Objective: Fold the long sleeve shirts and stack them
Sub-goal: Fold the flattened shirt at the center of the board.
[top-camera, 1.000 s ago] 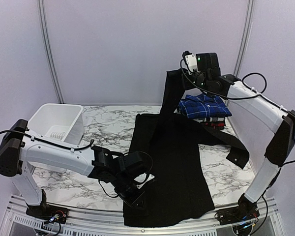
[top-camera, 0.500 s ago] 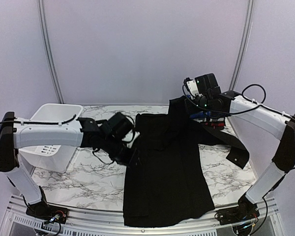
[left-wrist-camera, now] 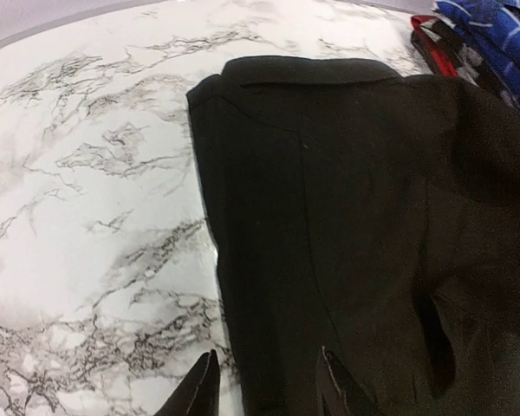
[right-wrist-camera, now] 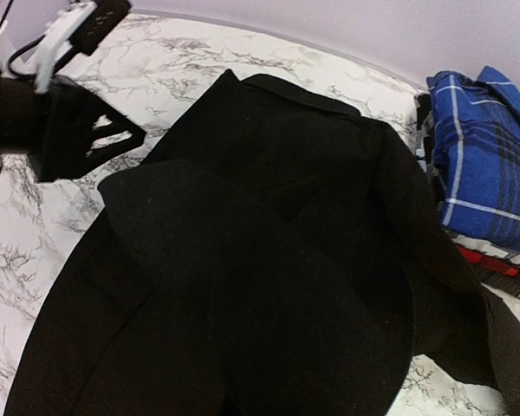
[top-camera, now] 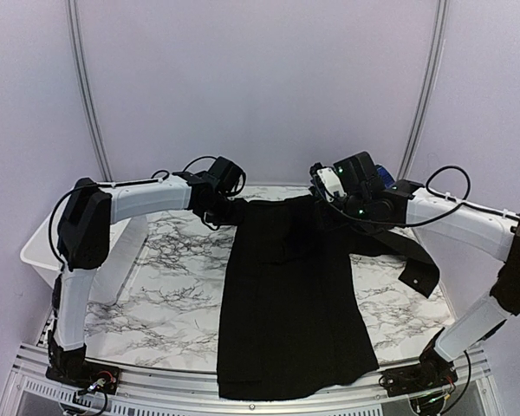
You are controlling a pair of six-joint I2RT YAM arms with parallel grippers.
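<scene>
A robot lab is indicated; a marble table is enclosed by plain walls. A left arm and a right arm are bolted to its rail.

A black shirt lies on the marble worktop, part of it held up by the right claw, collar far, hem at the near edge, one sleeve trailing out to the right. The left claw is at its far left shoulder, the right claw at its far right shoulder; their jaws are lost against the black cloth. A white basket stands at the left edge. A bit of blue cloth shows behind the right wrist.
</scene>
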